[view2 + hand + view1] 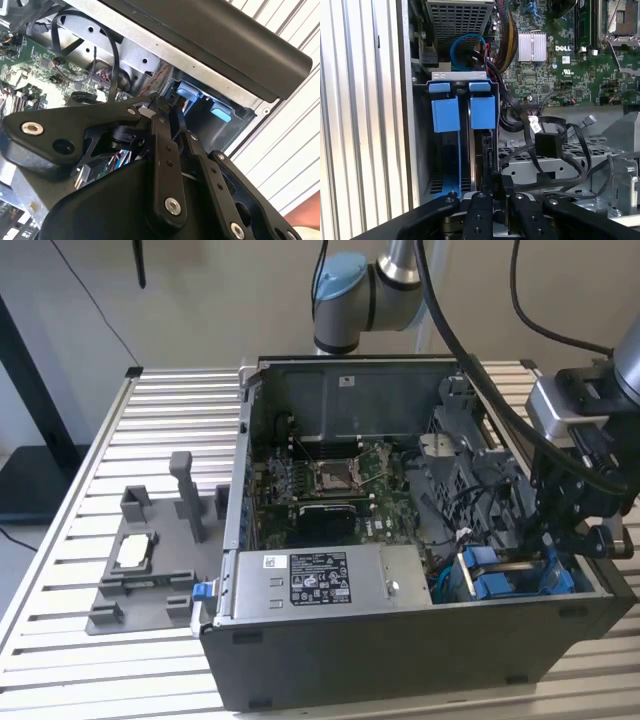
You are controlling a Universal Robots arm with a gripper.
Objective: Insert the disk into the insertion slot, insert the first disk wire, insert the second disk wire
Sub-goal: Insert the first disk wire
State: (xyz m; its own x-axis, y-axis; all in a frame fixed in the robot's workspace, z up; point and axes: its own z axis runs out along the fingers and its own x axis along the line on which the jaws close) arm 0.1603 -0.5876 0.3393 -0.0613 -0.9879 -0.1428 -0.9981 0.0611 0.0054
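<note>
Reads as step one underway: the gripper is nearly shut with no disk between its fingers, at one end of the insertion slot (457, 76) by the blue tabs (445, 114) (depth of any disk in it unclear), both wire steps seemingly undone, black cables (549, 145) loose nearby.

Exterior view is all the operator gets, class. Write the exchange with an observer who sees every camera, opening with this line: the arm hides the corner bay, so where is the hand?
Observer: In the first wrist view the hand sits at one end of the insertion slot, in line with it.
Operator: What marks the other end?
Observer: Two blue tabs side by side, with a blue cable loop past them.
Operator: Anything beside the slot?
Observer: A black connector sits just beside it.
</note>
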